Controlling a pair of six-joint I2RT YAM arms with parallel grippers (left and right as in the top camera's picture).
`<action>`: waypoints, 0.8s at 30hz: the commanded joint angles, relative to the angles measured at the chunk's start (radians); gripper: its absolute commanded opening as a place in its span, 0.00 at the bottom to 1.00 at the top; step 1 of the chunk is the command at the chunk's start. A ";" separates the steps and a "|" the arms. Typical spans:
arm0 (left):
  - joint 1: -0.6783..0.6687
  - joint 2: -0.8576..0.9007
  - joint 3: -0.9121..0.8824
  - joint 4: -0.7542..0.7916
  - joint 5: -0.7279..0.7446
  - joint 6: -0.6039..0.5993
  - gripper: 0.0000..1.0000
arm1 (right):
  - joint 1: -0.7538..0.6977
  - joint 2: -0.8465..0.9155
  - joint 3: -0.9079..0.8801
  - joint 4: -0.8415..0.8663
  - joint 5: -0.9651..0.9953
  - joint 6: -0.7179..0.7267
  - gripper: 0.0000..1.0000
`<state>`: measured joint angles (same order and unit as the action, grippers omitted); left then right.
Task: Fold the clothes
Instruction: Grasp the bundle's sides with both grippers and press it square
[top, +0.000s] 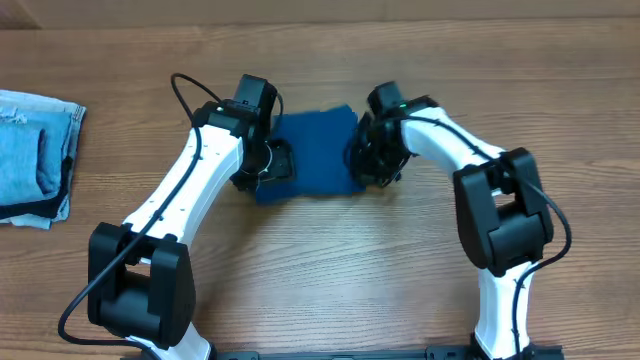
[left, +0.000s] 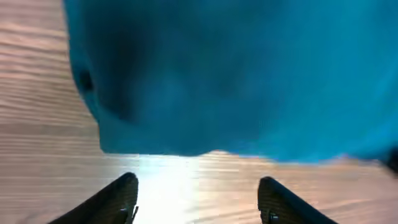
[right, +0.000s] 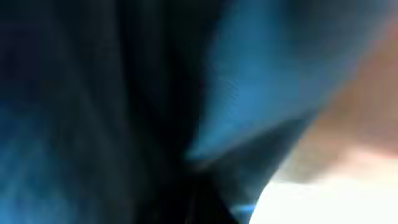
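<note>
The teal-blue shirt (top: 315, 150) lies folded into a small rectangle at the middle of the table, between my two grippers. My left gripper (top: 272, 160) is at its left edge; in the left wrist view its fingers (left: 198, 199) are open and empty, just short of the shirt's edge (left: 236, 74). My right gripper (top: 365, 160) is at the shirt's right edge. The right wrist view is blurred and filled with blue cloth (right: 267, 81) pressed close to the camera, and its fingers are not distinguishable.
A pale blue denim stack (top: 35, 155) with a dark edge lies at the far left of the wooden table (top: 330, 260). Both white arms reach in from the near edge.
</note>
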<state>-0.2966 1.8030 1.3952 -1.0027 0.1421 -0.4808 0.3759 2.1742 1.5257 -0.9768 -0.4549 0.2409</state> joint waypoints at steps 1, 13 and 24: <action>0.010 -0.004 -0.017 0.001 -0.120 0.056 0.64 | 0.031 -0.065 0.005 -0.067 0.016 0.024 0.04; -0.001 0.008 -0.108 0.120 -0.039 -0.016 0.44 | 0.034 -0.391 0.001 -0.014 0.121 0.014 0.04; 0.000 0.008 -0.264 0.341 -0.045 -0.019 0.49 | 0.021 -0.169 -0.066 0.129 0.165 0.029 0.04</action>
<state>-0.2943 1.8030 1.1542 -0.6598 0.1158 -0.4950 0.4137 1.9541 1.4696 -0.8295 -0.3904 0.2615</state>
